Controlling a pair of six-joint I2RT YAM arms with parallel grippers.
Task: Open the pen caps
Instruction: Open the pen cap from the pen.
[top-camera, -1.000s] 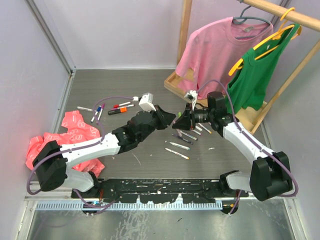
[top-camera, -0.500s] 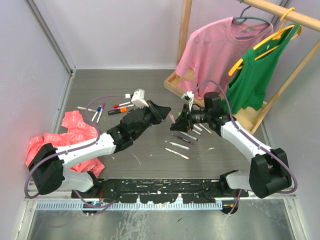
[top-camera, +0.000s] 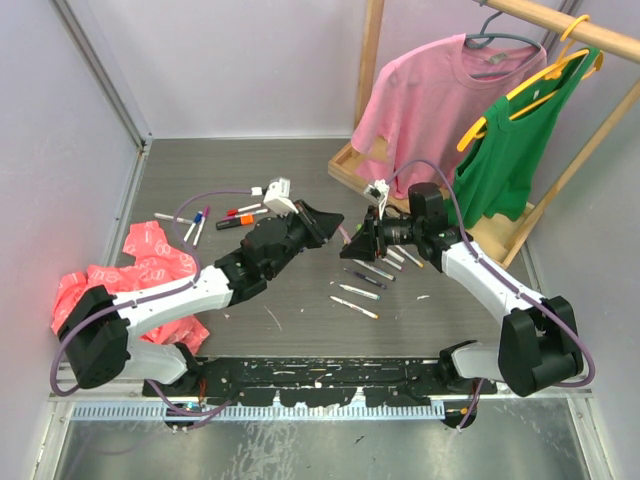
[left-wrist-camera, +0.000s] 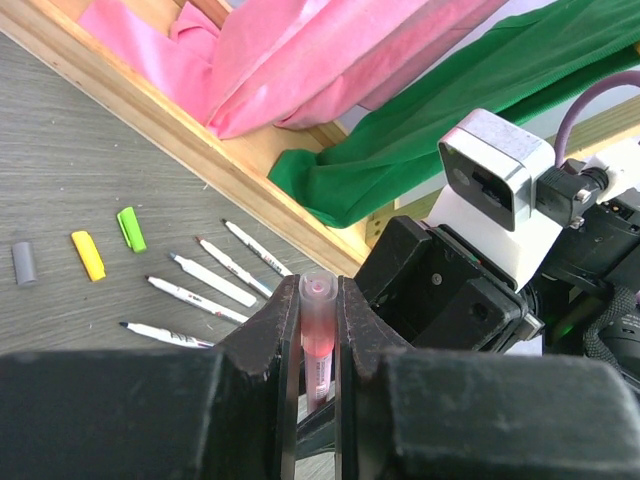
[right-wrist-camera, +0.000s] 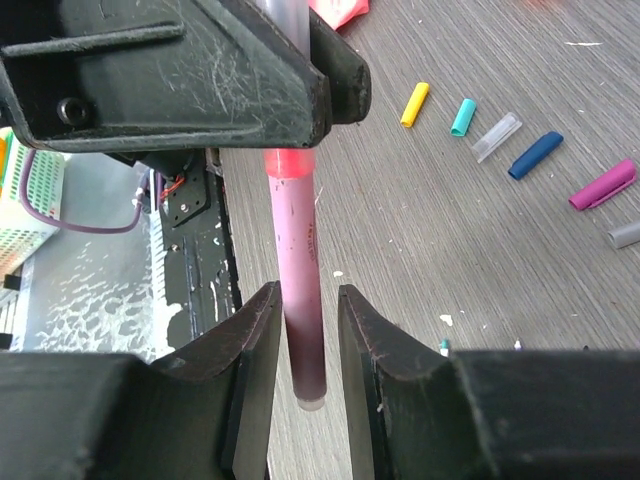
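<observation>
A pink pen hangs in the air between my two grippers over the table's middle. My left gripper is shut on its clear pink cap end. My right gripper straddles the pen's barrel with its jaws slightly apart; a gap shows on one side. In the top view the left gripper and right gripper face each other, tips close. Loose caps lie on the table: yellow, teal, blue, magenta.
Several uncapped white pens lie under the right arm. More capped pens lie at the back left. A red plastic bag lies left. A wooden rack base with a pink shirt and green top stands at the back right.
Since one second ago my left gripper has drawn back up and left with the pen, and the right gripper followed slightly. Little differs over the last half second.
</observation>
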